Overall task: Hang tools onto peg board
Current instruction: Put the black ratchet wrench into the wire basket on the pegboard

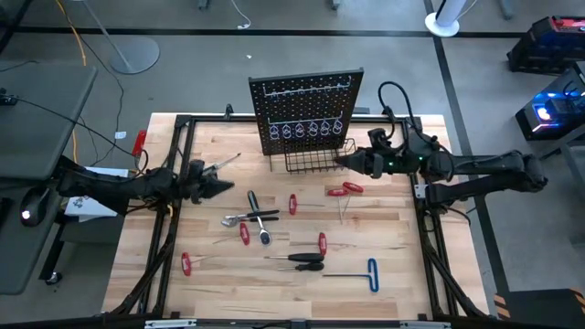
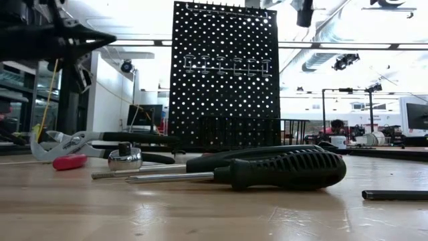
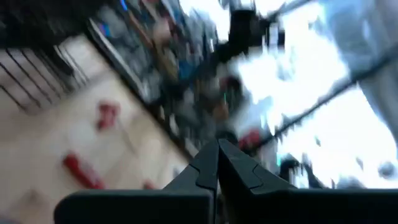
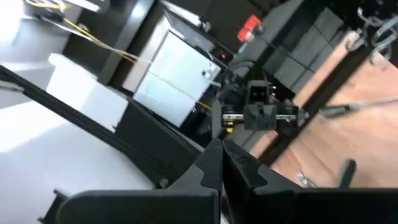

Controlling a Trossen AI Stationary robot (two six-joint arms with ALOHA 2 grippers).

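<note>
Several tools (image 1: 274, 228) lie flat, seemingly pointing every way, before upright peg board (image 1: 306, 114).

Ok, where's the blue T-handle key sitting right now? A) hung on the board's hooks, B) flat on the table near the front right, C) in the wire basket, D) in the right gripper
B: the high view shows the blue T-handle key lying flat on the wooden table at its front right, well away from the peg board; both grippers are shut and empty.
</note>
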